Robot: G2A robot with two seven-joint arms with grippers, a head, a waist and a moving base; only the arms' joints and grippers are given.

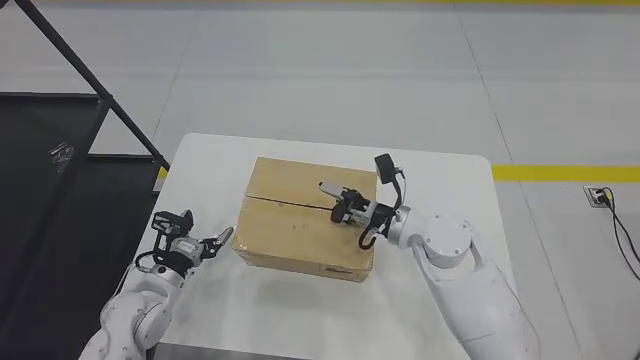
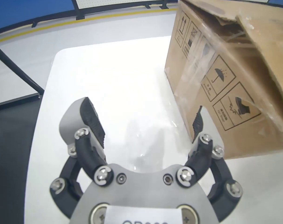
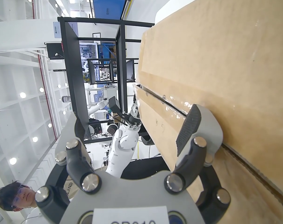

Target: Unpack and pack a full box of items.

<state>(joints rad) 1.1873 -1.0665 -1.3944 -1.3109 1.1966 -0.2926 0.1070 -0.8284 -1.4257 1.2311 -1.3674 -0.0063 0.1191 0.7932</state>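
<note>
At the near left of the white table [image 1: 450, 190], the left gripper [image 2: 143, 106] sits low just beside the near left corner of the cardboard box [image 1: 300, 235], jaws spread wide and holding nothing. The box stands at the middle of the table, its two top flaps shut and meeting along a seam that runs left to right. Over the right part of the lid, the right gripper [image 1: 348, 213] has its jaws wide and empty, one finger at the seam.

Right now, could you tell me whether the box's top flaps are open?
No, the box has both top flaps lying flat, meeting at a narrow seam beneath the right gripper.
</note>
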